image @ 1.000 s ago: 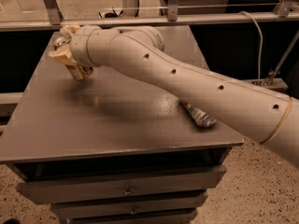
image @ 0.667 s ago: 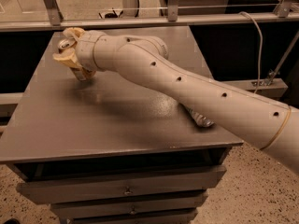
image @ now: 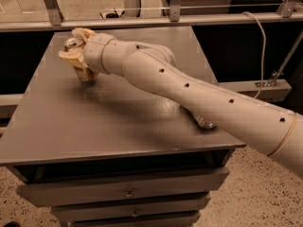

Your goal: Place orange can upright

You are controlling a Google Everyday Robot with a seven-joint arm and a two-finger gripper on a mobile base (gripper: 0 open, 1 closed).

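Gripper [image: 75, 56] at the far-left corner of the table [image: 94, 126] is opening around the orange can [image: 72, 43] mid-body; we judge it light, slick, easily dented.

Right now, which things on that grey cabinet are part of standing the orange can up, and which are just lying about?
Part of the job:
orange can, at the cabinet top's far left
end effector, opening around it
cabinet top

Lying about:
second can, on its side under the arm near the right edge
white cable, behind on the right
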